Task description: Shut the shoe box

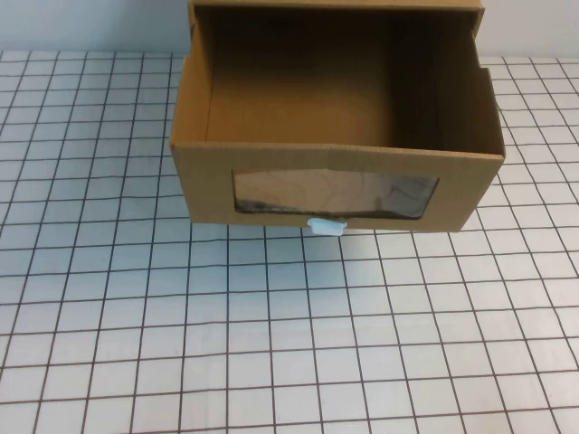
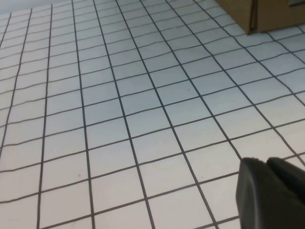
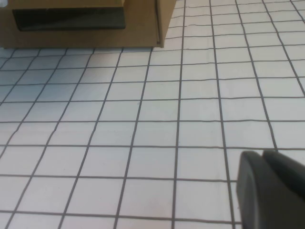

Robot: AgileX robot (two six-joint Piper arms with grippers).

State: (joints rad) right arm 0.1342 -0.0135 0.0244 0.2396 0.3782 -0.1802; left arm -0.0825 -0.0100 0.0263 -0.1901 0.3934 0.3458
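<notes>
The shoe box (image 1: 335,136) is brown cardboard and stands at the far middle of the table. Its drawer is pulled out toward me and looks empty. The drawer front has a clear window (image 1: 335,196) and a small white pull tab (image 1: 326,226) at its lower edge. Neither arm shows in the high view. My left gripper (image 2: 267,164) is shut and empty over the gridded table, with a corner of the box (image 2: 248,14) far off. My right gripper (image 3: 262,155) is shut and empty, with the box front (image 3: 86,24) well ahead of it.
The table (image 1: 271,344) is white with a black grid and runs wide in front of the box. A pale wall (image 1: 90,23) stands behind the box.
</notes>
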